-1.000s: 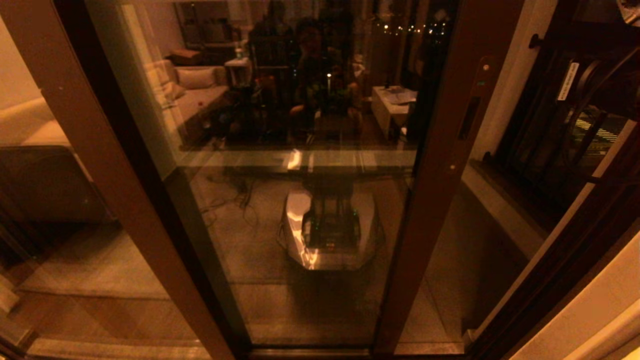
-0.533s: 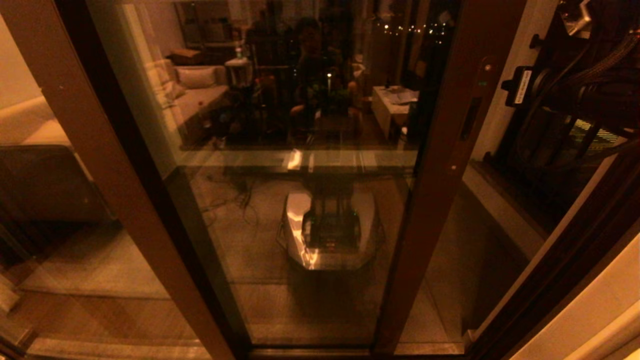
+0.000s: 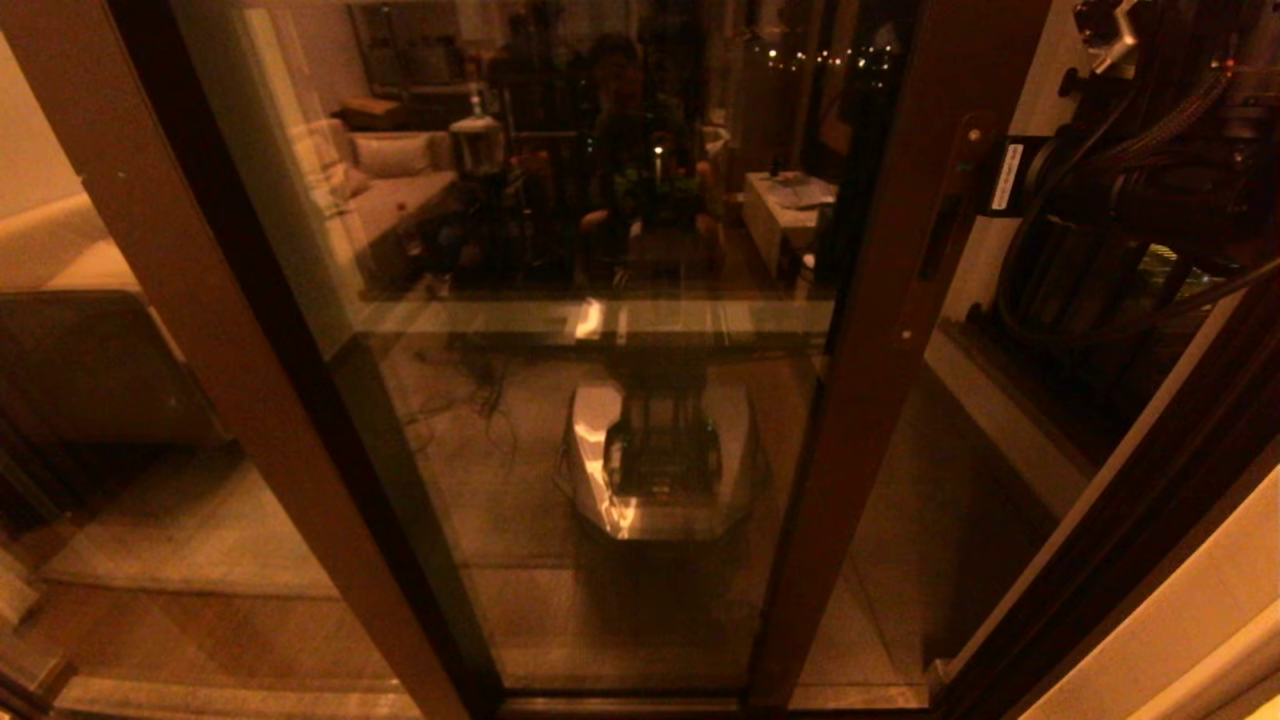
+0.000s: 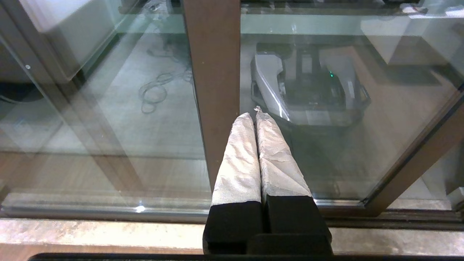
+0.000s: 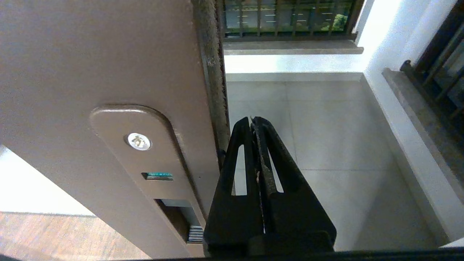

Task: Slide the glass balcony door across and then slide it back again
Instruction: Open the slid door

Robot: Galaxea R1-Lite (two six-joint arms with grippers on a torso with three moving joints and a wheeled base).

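The glass balcony door (image 3: 600, 250) fills the middle of the head view, its pane reflecting the room and the robot's base. Its dark brown stile (image 3: 880, 330) carries a small dark handle (image 3: 938, 236). Right of the stile an open gap shows the balcony floor. My right arm (image 3: 1150, 190) reaches in from the upper right, close to the stile. In the right wrist view my right gripper (image 5: 253, 119) is shut and empty beside the door's edge (image 5: 212, 72), next to the handle recess (image 5: 174, 217). My left gripper (image 4: 253, 114) is shut, low before the glass.
A wider lighter-brown post (image 3: 200, 300) of the fixed panel stands on the left, also in the left wrist view as the post (image 4: 214, 72). Beyond the gap are tiled balcony floor (image 5: 326, 127), a stone ledge (image 3: 1000, 400) and black railing (image 5: 286, 18).
My right arm has come in from the upper right and moved left toward the door's stile. The door has not visibly moved.
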